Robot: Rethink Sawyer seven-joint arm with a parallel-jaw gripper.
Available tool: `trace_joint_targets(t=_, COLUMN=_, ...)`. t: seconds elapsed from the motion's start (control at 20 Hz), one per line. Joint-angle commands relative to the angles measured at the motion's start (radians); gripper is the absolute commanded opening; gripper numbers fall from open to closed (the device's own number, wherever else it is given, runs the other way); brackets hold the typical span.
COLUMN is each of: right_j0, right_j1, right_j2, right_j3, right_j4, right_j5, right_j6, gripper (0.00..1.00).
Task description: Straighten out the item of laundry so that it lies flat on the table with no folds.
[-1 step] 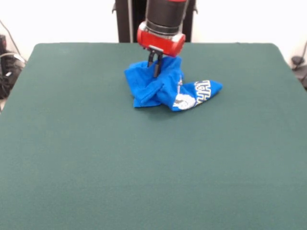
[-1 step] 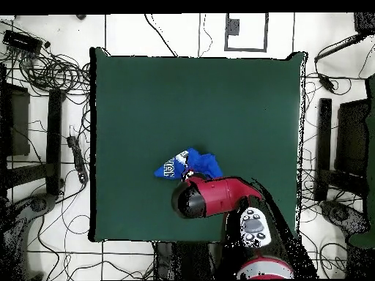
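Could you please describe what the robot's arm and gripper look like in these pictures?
The arm is a thick black cylinder ending in a glossy red collar. Below the collar hangs a small dark gripper with thin black fingers. From overhead, the arm is a rounded red casing with a black end cap, and behind it sits a grey panel with buttons.

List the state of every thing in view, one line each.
T-shirt: bunched in a crumpled heap, print partly showing, top pulled up at the gripper.
Gripper: down in the heap's top, fingers close together on a fold.
Table: flat, holding only the shirt.
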Motion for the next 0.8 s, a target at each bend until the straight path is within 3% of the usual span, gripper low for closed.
trace_joint_targets(t=0.05, right_j0=0.067, right_j1=0.013, right_j2=0.110, right_j3=-0.003, right_j4=-0.048, right_j5=-0.014, right_j6=-0.042, gripper=0.00)
trace_joint_targets(t=0.15, right_j0=0.069, right_j1=0.012, right_j2=0.111, right_j3=-0.012, right_j4=-0.062, right_j5=-0.005, right_j6=-0.058, gripper=0.00)
trace_joint_targets(t=0.2, right_j0=0.064, right_j1=0.012, right_j2=0.116, right_j3=-0.011, right_j4=-0.070, right_j5=-0.013, right_j6=-0.059, gripper=1.00)
trace_joint_targets(t=0.8, right_j0=0.089, right_j1=0.019, right_j2=0.080, right_j3=-0.033, right_j4=-0.095, right_j5=-0.006, right_j6=-0.029, gripper=1.00)
